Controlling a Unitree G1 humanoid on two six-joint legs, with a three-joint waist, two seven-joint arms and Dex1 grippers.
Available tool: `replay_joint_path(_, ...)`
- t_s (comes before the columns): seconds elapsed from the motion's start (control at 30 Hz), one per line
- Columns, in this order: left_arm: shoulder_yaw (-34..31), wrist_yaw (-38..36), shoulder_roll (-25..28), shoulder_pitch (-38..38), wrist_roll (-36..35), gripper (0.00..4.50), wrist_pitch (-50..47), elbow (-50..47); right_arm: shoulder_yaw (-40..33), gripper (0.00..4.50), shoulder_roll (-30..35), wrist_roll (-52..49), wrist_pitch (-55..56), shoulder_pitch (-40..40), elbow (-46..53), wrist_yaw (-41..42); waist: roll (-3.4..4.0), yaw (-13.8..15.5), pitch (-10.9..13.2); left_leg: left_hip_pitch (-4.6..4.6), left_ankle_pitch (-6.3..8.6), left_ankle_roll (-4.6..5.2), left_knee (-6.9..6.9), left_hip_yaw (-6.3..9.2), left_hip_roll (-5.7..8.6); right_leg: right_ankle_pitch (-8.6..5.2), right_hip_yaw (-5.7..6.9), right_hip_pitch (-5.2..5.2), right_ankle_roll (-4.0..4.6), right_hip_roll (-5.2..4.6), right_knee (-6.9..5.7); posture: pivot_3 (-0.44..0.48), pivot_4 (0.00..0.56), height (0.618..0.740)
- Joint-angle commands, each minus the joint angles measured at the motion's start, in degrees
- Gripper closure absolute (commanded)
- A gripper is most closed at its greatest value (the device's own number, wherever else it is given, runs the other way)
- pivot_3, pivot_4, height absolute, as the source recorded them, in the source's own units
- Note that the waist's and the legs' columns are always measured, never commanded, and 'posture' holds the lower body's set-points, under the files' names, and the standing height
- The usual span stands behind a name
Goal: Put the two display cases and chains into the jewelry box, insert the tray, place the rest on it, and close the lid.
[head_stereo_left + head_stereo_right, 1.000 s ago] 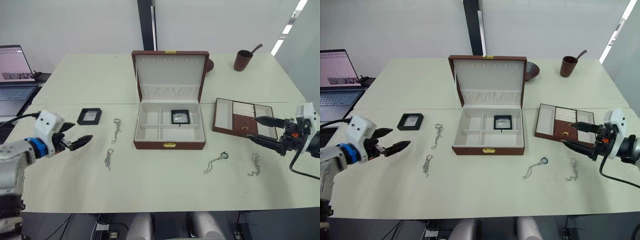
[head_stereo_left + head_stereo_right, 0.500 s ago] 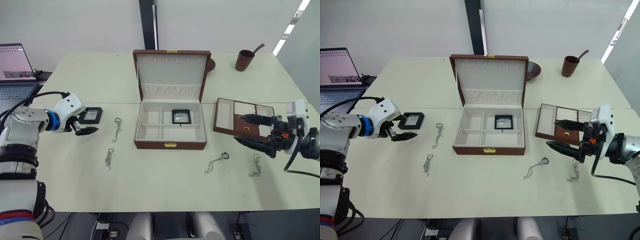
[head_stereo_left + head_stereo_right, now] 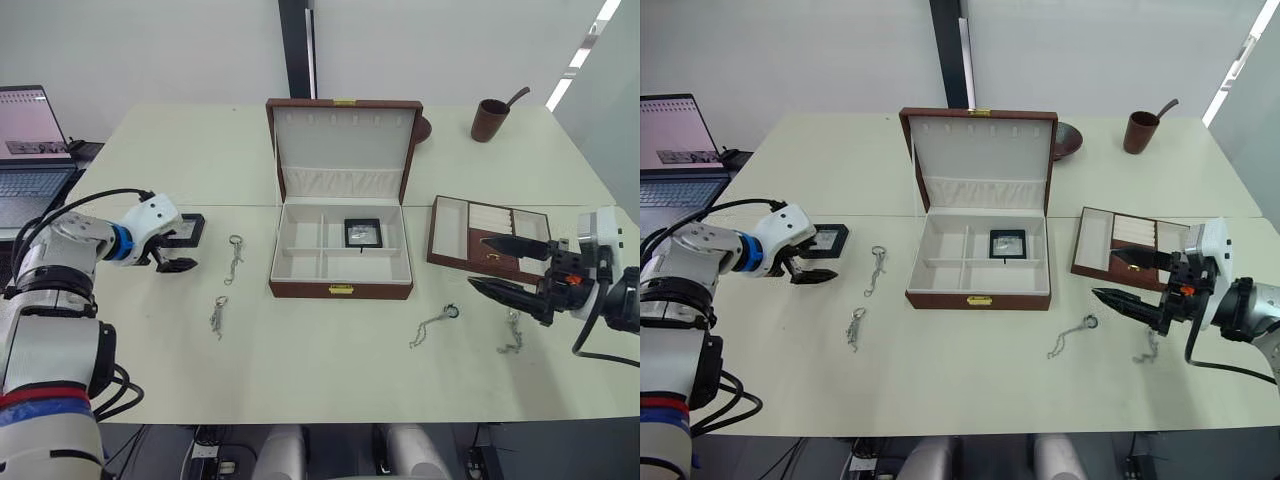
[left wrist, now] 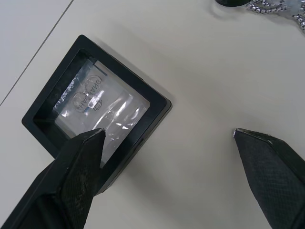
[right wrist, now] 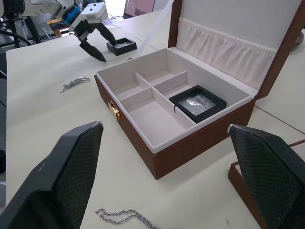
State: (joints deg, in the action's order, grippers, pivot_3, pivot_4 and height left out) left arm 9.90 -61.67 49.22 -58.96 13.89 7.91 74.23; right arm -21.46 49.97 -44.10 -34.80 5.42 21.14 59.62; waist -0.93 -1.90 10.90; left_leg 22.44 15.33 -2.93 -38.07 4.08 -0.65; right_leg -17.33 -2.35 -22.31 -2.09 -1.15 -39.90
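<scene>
The brown jewelry box (image 3: 340,290) stands open in the middle of the table, with one black display case (image 3: 361,233) in its back right compartment. The other display case (image 3: 184,229) lies on the table to the left. My left gripper (image 3: 178,250) is open right at it; in the left wrist view one finger (image 4: 81,167) overlaps the case (image 4: 95,109) and the other stands on bare table. Two chains (image 3: 234,258) (image 3: 217,316) lie left of the box and two (image 3: 433,324) (image 3: 511,330) lie right of it. The tray (image 3: 490,238) rests at the right. My right gripper (image 3: 478,262) hangs open and empty in front of it.
A laptop (image 3: 25,150) sits at the far left edge. A brown cup with a spoon (image 3: 488,118) and a dark bowl (image 3: 421,128) stand at the back right, behind the box lid. The table's front strip lies bare.
My left gripper has moved right, from open table up to the left display case, still open. My right gripper swung in towards the box.
</scene>
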Motion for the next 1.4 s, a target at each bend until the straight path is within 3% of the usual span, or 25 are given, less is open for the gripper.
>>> replay_joint_path(0.03,-0.2,1.1,-0.6,-0.9,0.9,0.04,-0.3,0.9,-2.6,0.00,0.7,-1.9,-0.5,-0.5,2.8,-0.8,0.00,0.0,0.0,0.00,0.00,0.00,0.00,0.00,0.00,0.00,0.00,0.00,0.00,0.00,0.00,0.000,0.150,0.740)
replay_joint_path(0.23,-0.6,0.0,-0.8,-0.8,0.9,0.04,-1.2,1.3,-3.1,0.00,0.6,-2.2,-0.9,-1.4,3.7,-1.5,-0.01,0.0,0.0,-0.01,0.00,0.00,-0.01,0.01,0.04,0.00,0.00,0.02,0.00,-0.02,-0.01,0.000,0.150,0.740)
replay_joint_path(0.27,-0.9,-0.7,-0.9,-0.8,0.6,0.21,-1.9,1.4,-3.0,0.00,0.6,-2.3,-0.9,-1.4,3.7,-1.6,-0.01,0.0,0.0,-0.01,0.00,0.00,-0.01,0.01,0.03,0.00,0.00,0.02,0.00,-0.02,-0.01,0.000,0.150,0.740)
replay_joint_path(0.33,-1.2,-1.9,-1.0,-0.8,0.4,0.62,-2.9,1.5,-2.8,0.00,0.5,-2.3,-0.8,-1.4,3.8,-1.9,-0.01,0.0,0.0,-0.02,0.00,0.00,-0.01,0.00,0.04,0.00,-0.01,0.02,0.00,-0.02,-0.02,0.000,0.150,0.740)
replay_joint_path(0.43,-1.5,-3.3,-0.8,-0.7,0.5,1.64,-3.9,1.4,-2.5,0.00,0.5,-2.4,-0.8,-1.1,3.6,-2.1,-0.01,0.0,0.0,-0.02,0.00,0.00,-0.01,0.00,0.04,0.00,0.00,0.02,0.00,-0.02,-0.02,0.000,0.150,0.740)
replay_joint_path(0.77,-2.8,-3.2,-0.3,-0.6,0.4,4.37,-4.8,1.0,-1.5,0.00,0.4,-2.1,-0.1,-0.4,2.7,-2.0,-0.01,0.0,0.0,-0.02,0.00,0.00,-0.01,0.00,0.04,0.00,-0.01,0.02,0.00,-0.02,-0.02,0.000,0.150,0.740)
replay_joint_path(1.4,-4.0,-7.4,-0.4,-2.5,-1.0,4.44,-6.9,-1.1,-2.5,0.00,1.4,-3.2,-0.1,-1.3,4.3,1.0,-0.01,0.0,0.0,0.00,0.00,0.00,-0.02,0.03,0.03,0.00,0.01,0.02,0.00,-0.01,-0.02,0.000,0.150,0.740)
